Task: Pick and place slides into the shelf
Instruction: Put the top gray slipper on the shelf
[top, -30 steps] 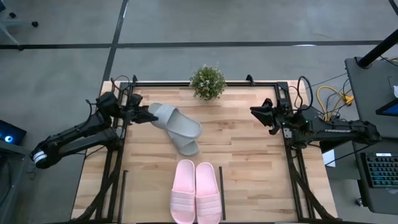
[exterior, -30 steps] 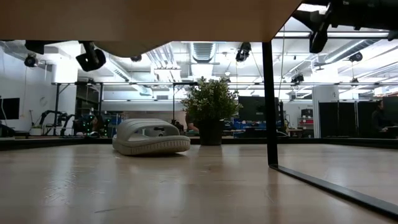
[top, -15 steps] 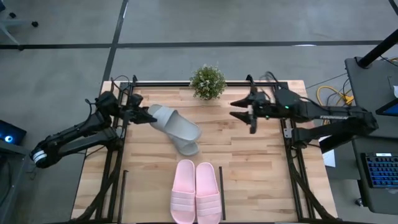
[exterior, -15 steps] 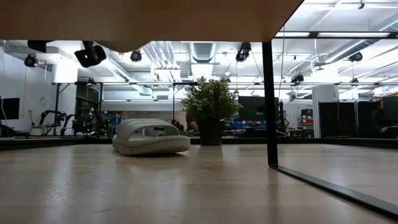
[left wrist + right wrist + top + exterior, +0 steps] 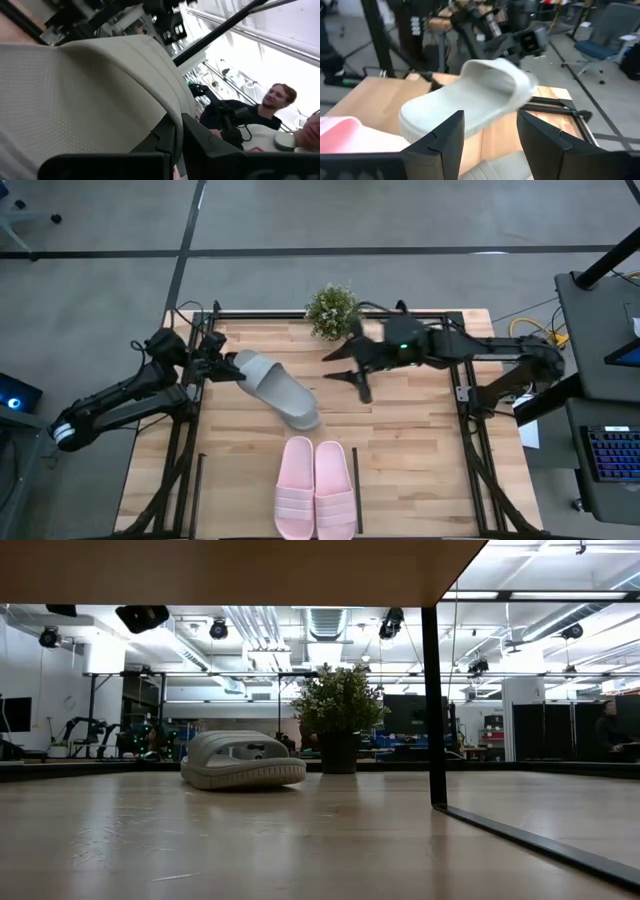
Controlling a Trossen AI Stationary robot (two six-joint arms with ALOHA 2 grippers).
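One grey-green slide [image 5: 275, 385] [image 5: 470, 95] is held tilted by my left gripper [image 5: 228, 365] [image 5: 175, 145], which is shut on its left end near the table's left edge. The second grey-green slide [image 5: 305, 418] [image 5: 243, 760] lies sole-down on the table, partly under the first. The pale pink pair [image 5: 315, 488] lies side by side at the near edge between the shelf's thin black bars [image 5: 358, 502]. My right gripper [image 5: 345, 375] [image 5: 490, 135] is open above the table's middle, just right of the grey-green slides, touching nothing. My left gripper pinches the lifted grey-green slide by the end nearest the table's left edge [image 5: 243, 363], coming roughly level from the left. The slide slopes down from the fingers toward its free end [image 5: 417, 125]. Whether that end rests on the second slide I cannot tell.
A potted plant [image 5: 333, 310] [image 5: 338, 720] stands at the far edge's middle. A black shelf upright [image 5: 432, 705] rises on the right under the wooden shelf top [image 5: 250, 570]. Black arm frames run along both side edges. People show beyond the table in the left wrist view.
My right arm has swung from the table's right edge toward the middle, reaching the grey-green slides with its fingers open. My left gripper has risen a little, and the free end of its slide has swung toward the near edge. The slide on the table has stayed put.
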